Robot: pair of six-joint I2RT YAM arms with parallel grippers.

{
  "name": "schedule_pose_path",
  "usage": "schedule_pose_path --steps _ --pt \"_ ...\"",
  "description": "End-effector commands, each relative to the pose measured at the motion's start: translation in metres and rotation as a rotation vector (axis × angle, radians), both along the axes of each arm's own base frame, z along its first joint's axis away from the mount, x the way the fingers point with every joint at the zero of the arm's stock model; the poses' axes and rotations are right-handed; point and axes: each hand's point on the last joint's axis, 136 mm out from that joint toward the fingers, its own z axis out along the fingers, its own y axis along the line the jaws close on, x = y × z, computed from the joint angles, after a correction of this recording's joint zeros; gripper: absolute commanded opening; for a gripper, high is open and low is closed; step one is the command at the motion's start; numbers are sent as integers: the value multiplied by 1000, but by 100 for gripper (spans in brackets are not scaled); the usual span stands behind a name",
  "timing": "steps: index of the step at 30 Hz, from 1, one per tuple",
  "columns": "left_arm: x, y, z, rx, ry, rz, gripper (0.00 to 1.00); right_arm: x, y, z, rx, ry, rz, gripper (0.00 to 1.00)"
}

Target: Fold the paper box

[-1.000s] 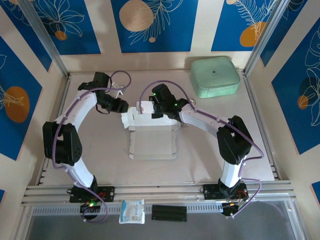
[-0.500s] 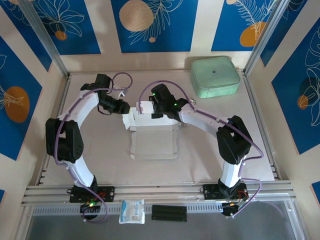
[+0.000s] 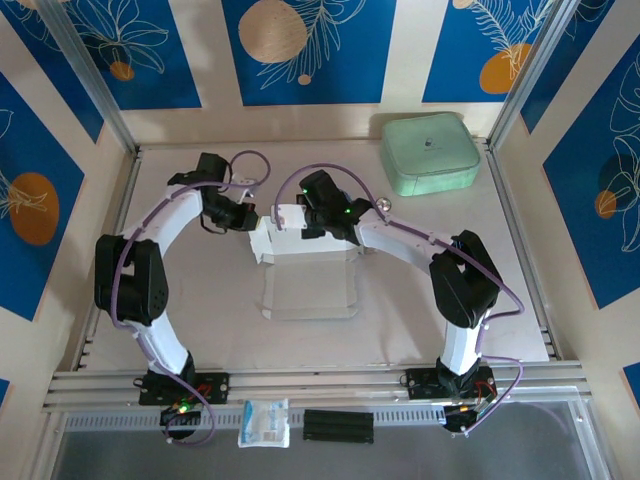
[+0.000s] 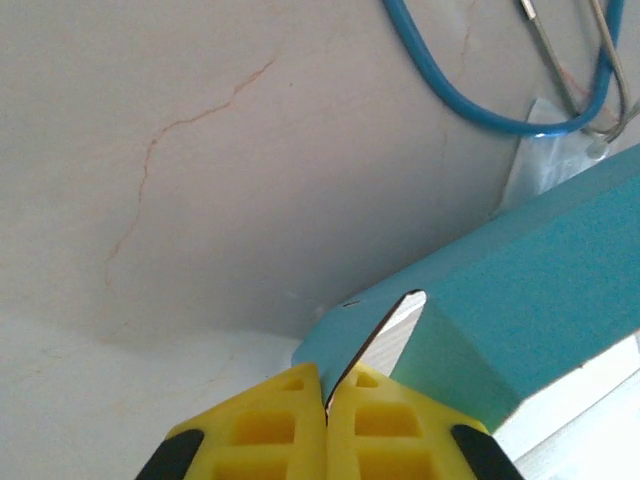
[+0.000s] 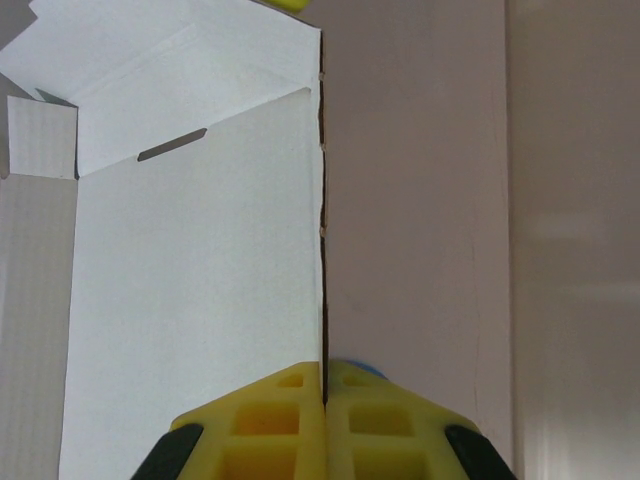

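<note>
Both arms are working at the far end of the paper box (image 3: 306, 285), which is lying mid-worktop (image 3: 190, 300), well apart from the mint-green case (image 3: 430, 152) in the far right corner. The left gripper (image 4: 326, 385) is pinching a thin blue-backed flap, its jaws pressed flat together on the card. The right gripper (image 5: 324, 372) is likewise clamping the edge of a white panel. Since a second ago the far panel has kept about the same tilt and the left arm has been sliding in toward the right. The near panel is still lying flat, so I'd say most of the folding is still waiting.
</note>
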Motion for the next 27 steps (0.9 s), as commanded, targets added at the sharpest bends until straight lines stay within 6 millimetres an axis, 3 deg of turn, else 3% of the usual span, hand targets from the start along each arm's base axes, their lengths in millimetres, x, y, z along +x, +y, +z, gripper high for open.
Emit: schedule_pose_path --steps 1,9,17,23,27 --pt "12 5 6 52 -93 21 1 -9 20 4 43 -25 55 4" --pt "23 9 22 148 -252 10 0 -19 24 2 48 -28 66 18" --pt "29 8 22 197 -347 -32 0 -45 21 34 200 97 53 34" --pt "25 7 15 240 -368 -77 0 -71 14 72 378 240 49 64" --pt "22 4 13 253 -388 -100 0 -88 3 113 530 394 45 66"
